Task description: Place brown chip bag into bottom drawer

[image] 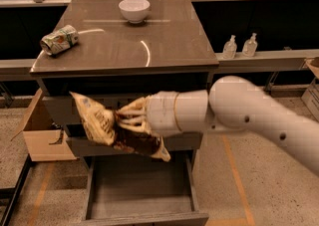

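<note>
My gripper is shut on the brown chip bag, a wrinkly foil bag with a pale yellow panel and a dark brown lower part. It holds the bag in the air in front of the cabinet's drawer fronts, above the bottom drawer. The bottom drawer is pulled out, a wide grey tray with a bare flat floor. My white arm reaches in from the right.
A white bowl stands at the back of the cabinet top. A dented green-and-white can lies at its left. An open cardboard box sits left of the cabinet. Two bottles stand on a ledge at right.
</note>
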You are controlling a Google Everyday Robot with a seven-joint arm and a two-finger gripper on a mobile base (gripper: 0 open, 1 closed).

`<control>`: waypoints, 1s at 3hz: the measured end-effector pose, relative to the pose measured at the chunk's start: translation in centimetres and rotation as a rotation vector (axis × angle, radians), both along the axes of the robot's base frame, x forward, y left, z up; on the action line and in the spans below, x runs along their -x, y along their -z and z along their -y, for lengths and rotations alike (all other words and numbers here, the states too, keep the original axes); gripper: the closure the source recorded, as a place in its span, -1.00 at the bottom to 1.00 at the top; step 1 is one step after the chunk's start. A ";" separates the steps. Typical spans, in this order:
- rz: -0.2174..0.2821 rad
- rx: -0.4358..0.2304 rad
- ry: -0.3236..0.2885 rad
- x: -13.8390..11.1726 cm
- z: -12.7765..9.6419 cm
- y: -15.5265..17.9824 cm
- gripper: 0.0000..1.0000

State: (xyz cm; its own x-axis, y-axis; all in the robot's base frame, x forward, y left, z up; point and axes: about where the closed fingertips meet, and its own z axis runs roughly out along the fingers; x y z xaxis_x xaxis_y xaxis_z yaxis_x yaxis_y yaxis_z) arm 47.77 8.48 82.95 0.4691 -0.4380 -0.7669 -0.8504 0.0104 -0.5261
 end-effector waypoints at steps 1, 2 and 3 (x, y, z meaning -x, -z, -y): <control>-0.063 0.018 0.046 1.0 0.0 8.2 1.00; -0.137 0.096 0.042 0.7 0.8 17.0 1.00; -0.137 0.095 0.042 0.7 0.7 16.9 1.00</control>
